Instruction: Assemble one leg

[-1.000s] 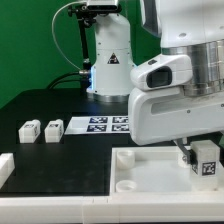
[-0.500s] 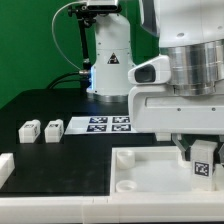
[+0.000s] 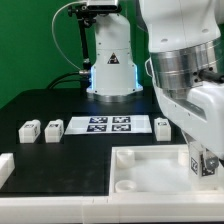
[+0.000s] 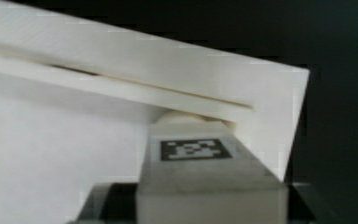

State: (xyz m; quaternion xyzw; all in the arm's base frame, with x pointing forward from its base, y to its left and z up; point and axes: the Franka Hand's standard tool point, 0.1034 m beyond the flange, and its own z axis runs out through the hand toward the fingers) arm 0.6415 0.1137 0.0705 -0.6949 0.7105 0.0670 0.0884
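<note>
My gripper (image 3: pixel 207 168) is shut on a leg (image 3: pixel 209 164), a small white block with a black-and-white tag. It holds the leg upright at the near right corner of the large white tray-like part (image 3: pixel 150 172). In the wrist view the leg (image 4: pixel 201 160) stands between my dark fingers (image 4: pixel 119 200), its tag faces the camera, and its far end meets the tray-like part's (image 4: pixel 87 110) edge. The socket under the leg is hidden.
Two loose legs (image 3: pixel 29 129) (image 3: pixel 52 128) lie at the exterior view's left. A third (image 3: pixel 162 126) lies beside the marker board (image 3: pixel 105 125). A white part (image 3: pixel 5 168) sits at the left edge. The robot base (image 3: pixel 110 60) stands behind.
The hand has turned about its own axis with the leg in it. The leg has stayed at the tray-like part's right corner.
</note>
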